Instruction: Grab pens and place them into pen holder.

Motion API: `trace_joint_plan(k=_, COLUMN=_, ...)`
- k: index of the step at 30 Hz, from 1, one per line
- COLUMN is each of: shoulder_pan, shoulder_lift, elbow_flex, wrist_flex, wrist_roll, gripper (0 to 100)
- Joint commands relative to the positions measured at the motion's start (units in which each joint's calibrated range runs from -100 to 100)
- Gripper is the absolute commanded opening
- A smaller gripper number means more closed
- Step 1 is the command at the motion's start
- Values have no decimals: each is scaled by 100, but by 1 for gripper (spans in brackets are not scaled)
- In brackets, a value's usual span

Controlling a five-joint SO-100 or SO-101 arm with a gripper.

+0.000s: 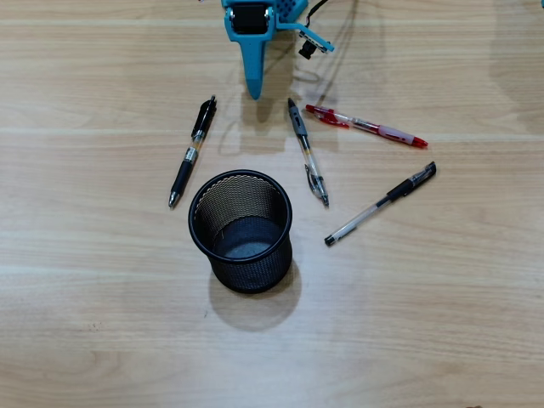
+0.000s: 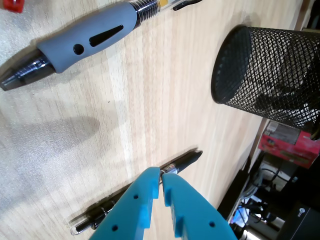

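No text, label or number can be read in either view. The pens (image 1: 307, 151) show no legible print.

In the overhead view, the pincer (image 1: 255, 88) sits at the top; the holder (image 1: 241, 229) lies below it. One pen (image 1: 192, 151) lies to its lower left, three pens (image 1: 307, 151) (image 1: 366, 126) (image 1: 381, 204) to its right.

Gripper (image 2: 162, 176) of sky-blue plastic, two tapered fingers (image 2: 135, 210) with small round holes, black motor block (image 1: 251, 17), thin black cables (image 1: 336, 38) alongside.
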Motion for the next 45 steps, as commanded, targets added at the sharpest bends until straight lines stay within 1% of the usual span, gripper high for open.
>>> trace_joint_plan(k=1, shoulder_pan=-21, shoulder_lift=-76, elbow_flex=43, wrist_flex=10, wrist_roll=13, gripper=2)
trace_joint_plan(k=28, shoulder_pan=52, shoulder_lift=-17, elbow_flex=-111, wrist_flex=-53, wrist_roll=-40, gripper=2)
trace_joint_plan(k=34, shoulder_pan=171, shoulder_lift=255, elbow_flex=-1522, wrist_flex=-53, wrist_roll=-35, gripper=2)
trace_joint_plan(k=37, shoulder_pan=345, shoulder_lift=977, elbow_flex=-2391, wrist_flex=-53, wrist_roll=-40, gripper=2)
trace_joint_plan(k=38, shoulder_pan=354, shoulder_lift=1597, elbow_flex=-3007, wrist_flex=-53, wrist_roll=-40, gripper=2)
trace_joint_plan(k=42, shoulder_pan=336, shoulder_lift=2760, elbow_flex=-4138, wrist_flex=20, wrist_roll=-61, gripper=2)
trace_joint_plan(k=45, shoulder_pan=354, shoulder_lift=3465, elbow_flex=-4681, wrist_flex=20, wrist_roll=-469, gripper=2)
